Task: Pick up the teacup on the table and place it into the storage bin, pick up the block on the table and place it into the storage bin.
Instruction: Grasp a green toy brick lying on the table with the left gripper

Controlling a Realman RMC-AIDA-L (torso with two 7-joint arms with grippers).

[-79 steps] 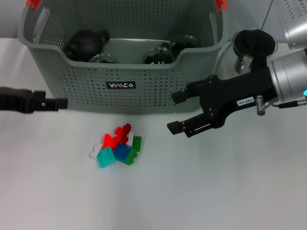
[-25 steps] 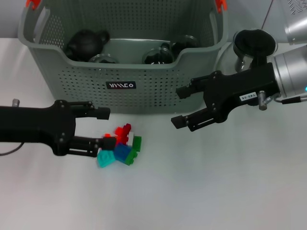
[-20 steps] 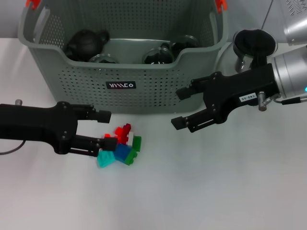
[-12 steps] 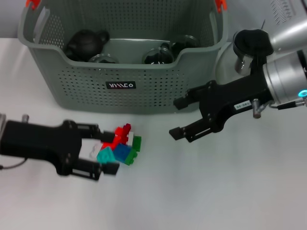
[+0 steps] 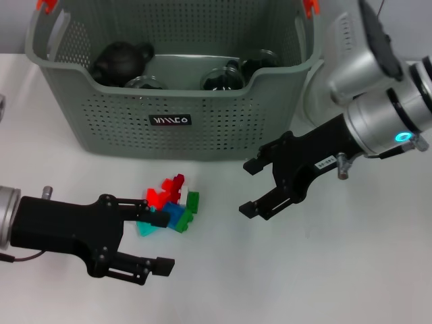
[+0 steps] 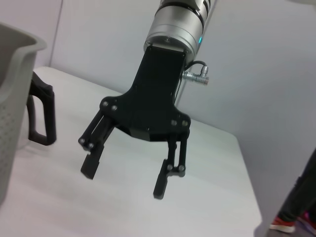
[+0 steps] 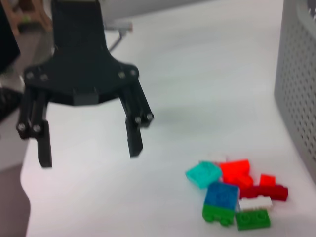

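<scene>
Head view: storage bin (image 5: 169, 118) fills the upper left and centre of the frame, standing on the white table (image 5: 304, 270); a black teapot (image 5: 121, 59) lies inside at its upper left, and dark glass-rimmed items (image 5: 223, 77) sit in its middle, too unclear to name as teacups; cluster of blocks (image 5: 169, 206) (red, teal, blue, green, white) rests on the table just below the bin's front wall, left of centre; left gripper (image 5: 158, 243) is at the lower left, fingers spread wide, empty, upper finger tip just beside or overlapping the cluster's near edge, lower finger apart from it; contact cannot be told; right gripper (image 5: 251, 187) is right of centre, fingers spread, empty, above the table beside the bin's lower right corner, well apart from the blocks; right wrist view shows the left gripper (image 7: 89, 148) apart from the blocks (image 7: 234, 192).
</scene>
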